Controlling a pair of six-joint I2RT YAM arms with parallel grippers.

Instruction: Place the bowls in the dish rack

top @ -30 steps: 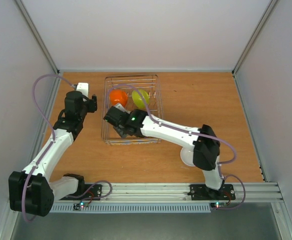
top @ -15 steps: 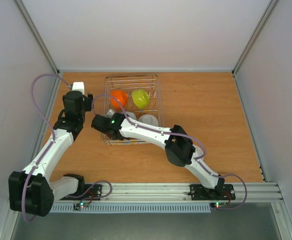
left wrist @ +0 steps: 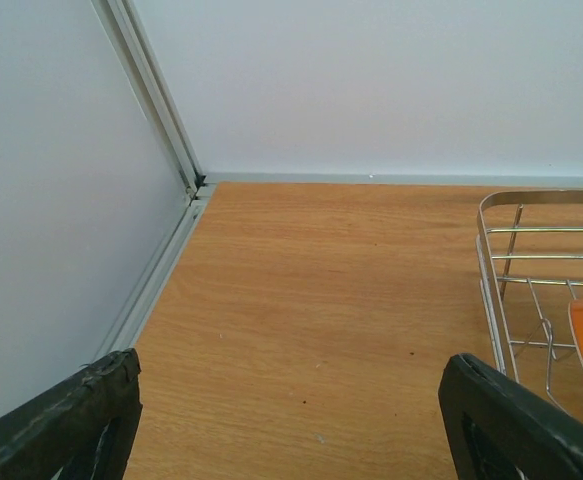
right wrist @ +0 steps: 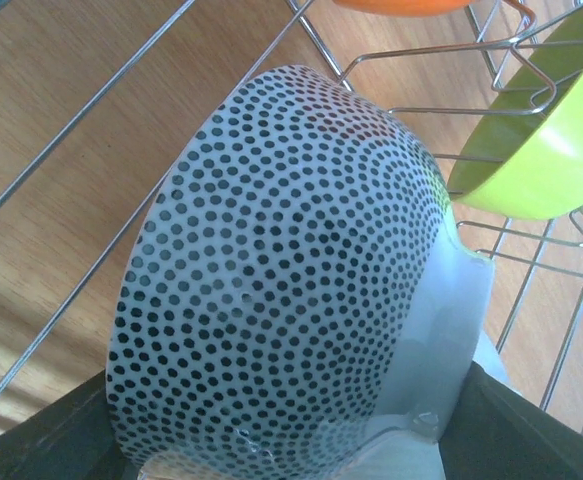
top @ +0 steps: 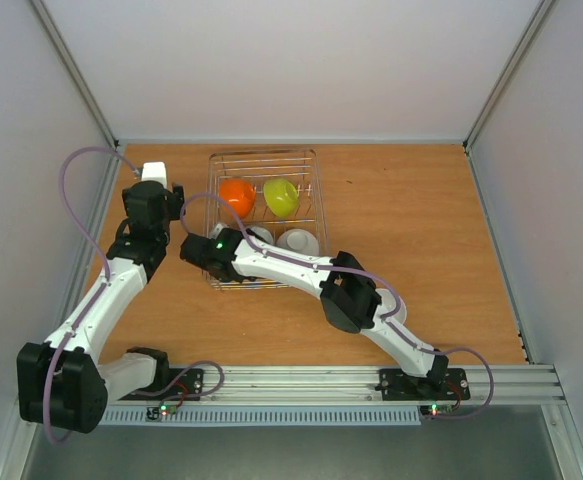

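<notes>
Grey dotted bowl (right wrist: 281,270): on edge between wide-set fingers of right gripper (right wrist: 296,435), hold unclear; release only once dish rack (top: 261,153) wires ahead cradle it.

No text, label, brand or number can be read in any view. Only marking: a black dot pattern on the bowl (right wrist: 281,270) in the right wrist view, no characters in it.
</notes>
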